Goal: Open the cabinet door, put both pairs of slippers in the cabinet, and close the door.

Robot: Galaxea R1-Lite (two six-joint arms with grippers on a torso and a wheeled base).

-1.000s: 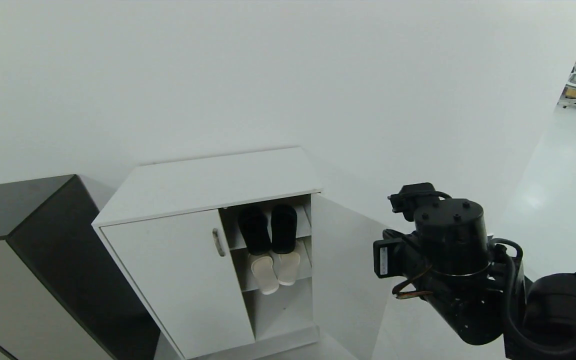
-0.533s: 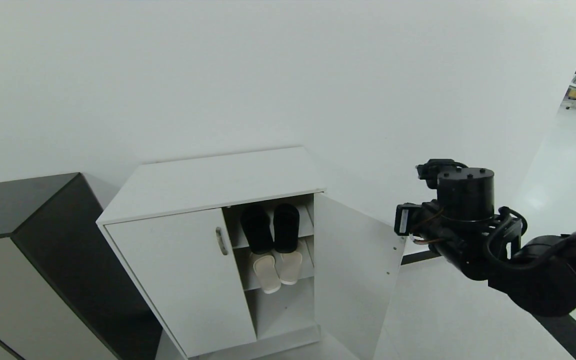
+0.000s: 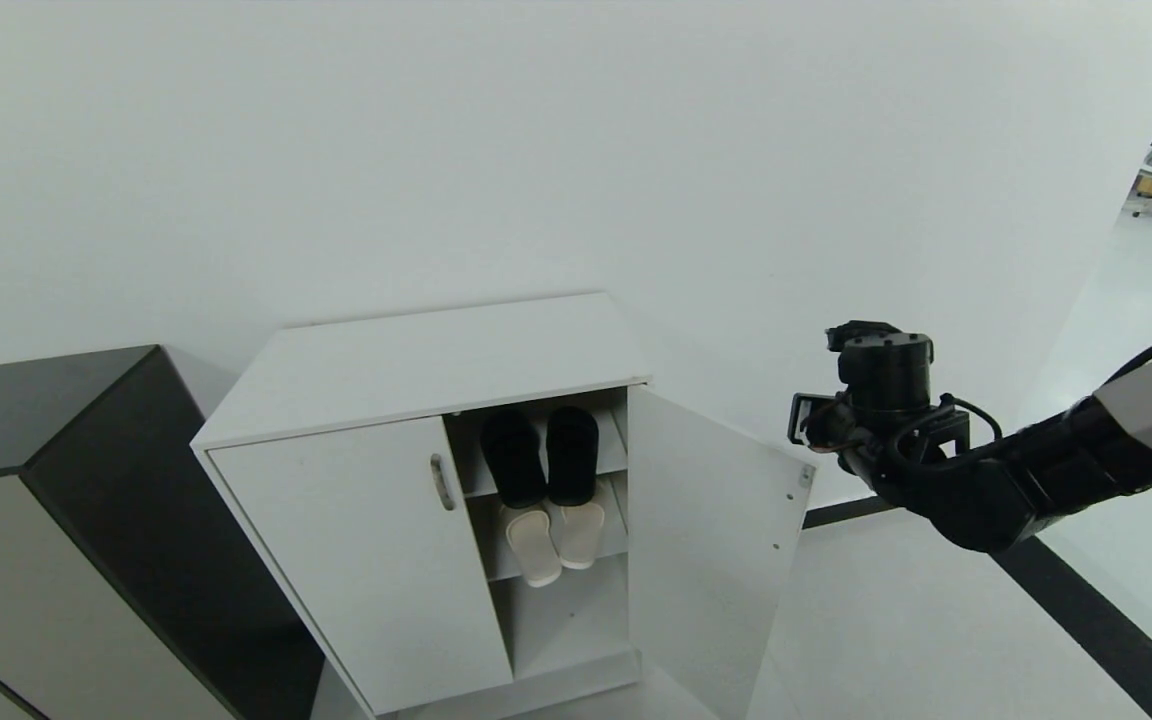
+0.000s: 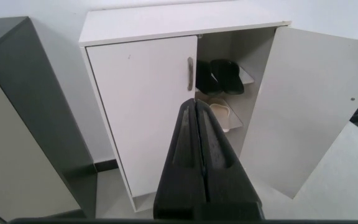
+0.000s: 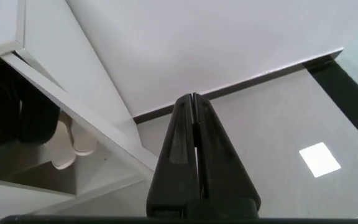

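A plain white wall (image 3: 576, 140) takes up the upper half of the head view. A pale floor (image 3: 916, 640) runs along the lower right, crossed by a black strip (image 3: 1086, 610). A dark cabinet (image 3: 86, 480) stands at the left edge.

Just to its right, in the centre of the frame, is the white cabinet (image 3: 416, 365). Its left door (image 3: 356, 560) is shut. Its right door (image 3: 706, 560) is swung wide open towards the lower right, so the shelves inside can be seen.

The right arm (image 3: 986, 470) comes in from the right edge at mid-height. Its end sits just right of the open door's upper outer corner, and I cannot tell whether it touches the door.

Both pairs of slippers are inside the cabinet. The black slippers (image 3: 541, 455) lie side by side on the top shelf with their ends hanging over its front edge. The white slippers (image 3: 551, 540) lie side by side on the shelf below, directly under the black pair.

In the right wrist view, the right claw (image 5: 194, 99) has its fingers pressed together and holds nothing, with the floor and the foot of the wall behind it and the door's edge beside it. In the left wrist view, the left claw (image 4: 196, 102) is also pressed together and empty, held in front of the cabinet and well apart from it.

A small metal handle (image 3: 438, 483) sits upright at the shut door's inner edge.
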